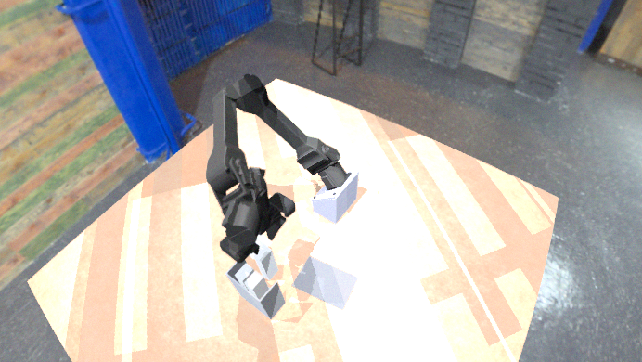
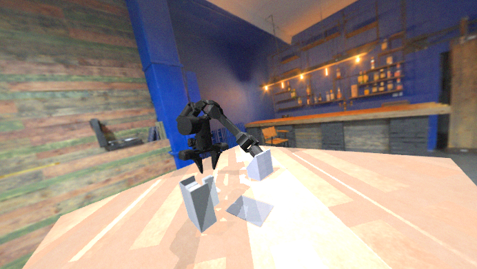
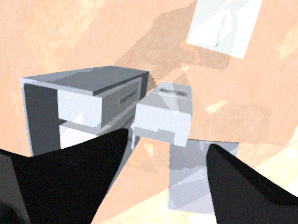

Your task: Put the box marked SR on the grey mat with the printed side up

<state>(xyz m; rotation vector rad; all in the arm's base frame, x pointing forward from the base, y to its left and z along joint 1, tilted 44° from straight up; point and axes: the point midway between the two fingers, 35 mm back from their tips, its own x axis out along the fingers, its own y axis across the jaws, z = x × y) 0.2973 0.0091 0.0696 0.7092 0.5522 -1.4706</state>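
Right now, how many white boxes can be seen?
3: two in the bin, one standing outside beside it. The bin's walls could hide more.

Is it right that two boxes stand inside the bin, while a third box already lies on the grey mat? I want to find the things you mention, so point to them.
No: the third box [image 1: 266, 263] [image 2: 211, 191] [image 3: 162, 115] stands beside the bin [image 1: 254, 297] [image 2: 198, 207] [image 3: 85, 80], off the grey mat [image 1: 326, 283] [image 2: 249, 211] [image 3: 189, 175], as the top view shows. Two boxes [image 1: 254, 282] [image 3: 80, 107] do stand inside the bin.

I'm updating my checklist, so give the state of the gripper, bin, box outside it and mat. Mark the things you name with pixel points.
Gripper [image 1: 247, 254] [image 2: 207, 170] [image 3: 168, 143]: open, above the table.
Bin [image 1: 271, 302] [image 2: 200, 212] [image 3: 85, 80]: upright, two boxes inside.
Box outside bin [image 1: 267, 264] [image 2: 212, 193] [image 3: 162, 117]: standing beside it.
Grey mat [image 1: 326, 282] [image 2: 250, 210] [image 3: 189, 175]: flat, nothing on it.
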